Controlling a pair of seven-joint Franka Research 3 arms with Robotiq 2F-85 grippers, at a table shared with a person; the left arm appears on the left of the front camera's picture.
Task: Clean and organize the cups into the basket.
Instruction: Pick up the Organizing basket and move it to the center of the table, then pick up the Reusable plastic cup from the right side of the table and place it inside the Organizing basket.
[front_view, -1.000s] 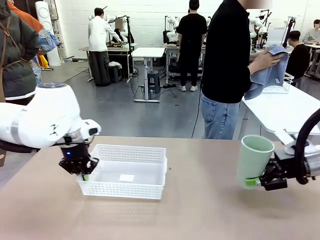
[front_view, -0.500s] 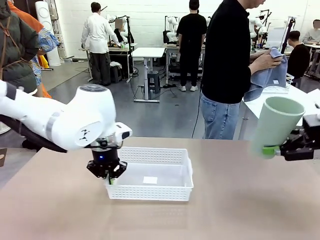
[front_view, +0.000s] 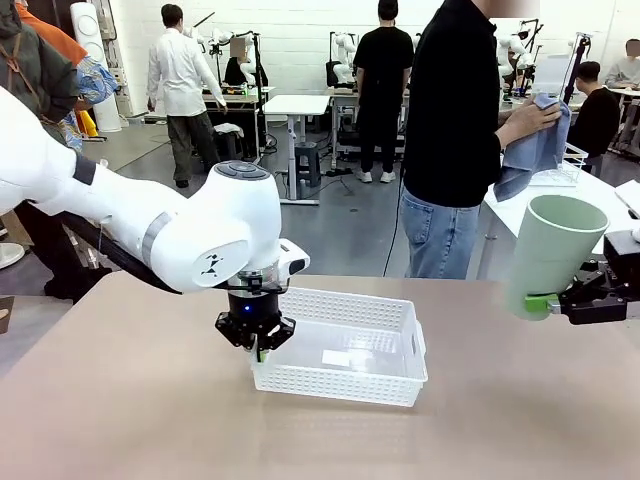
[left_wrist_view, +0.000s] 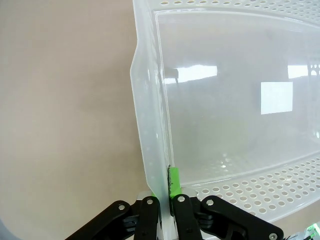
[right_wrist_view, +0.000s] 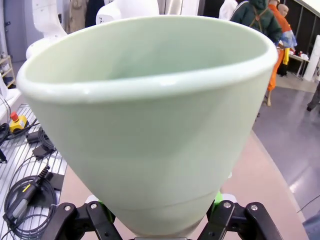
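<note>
Broadly, the brown table (front_view: 120, 420) fills the foreground, and the white left arm (front_view: 190, 235) reaches in from its left edge toward the middle. A person (front_view: 455, 130) in a black top and jeans stands at the far edge, toward the right, with a blue-grey cloth (front_view: 535, 150) held in one hand (front_view: 525, 122).

The basket (front_view: 340, 382) sits about mid-table, open side up. Its long axis runs roughly left to right along the table, a little skewed, and the handle cutout of its right end faces the right edge. A small white label lies on its floor.

The cup (front_view: 555, 250), pale mint green, is held in the air over the table's right edge. Its long axis is close to upright, with the mouth up and leaning toward the right edge and the base down.

The left fingers (front_view: 258, 352) point downward and are pinched tight on the thin wall (left_wrist_view: 150, 125) of the basket's left end, one finger inside and one outside. The right fingers (front_view: 537, 302) clamp the cup (right_wrist_view: 150, 125) near its base, one on each side (right_wrist_view: 100, 220).
</note>
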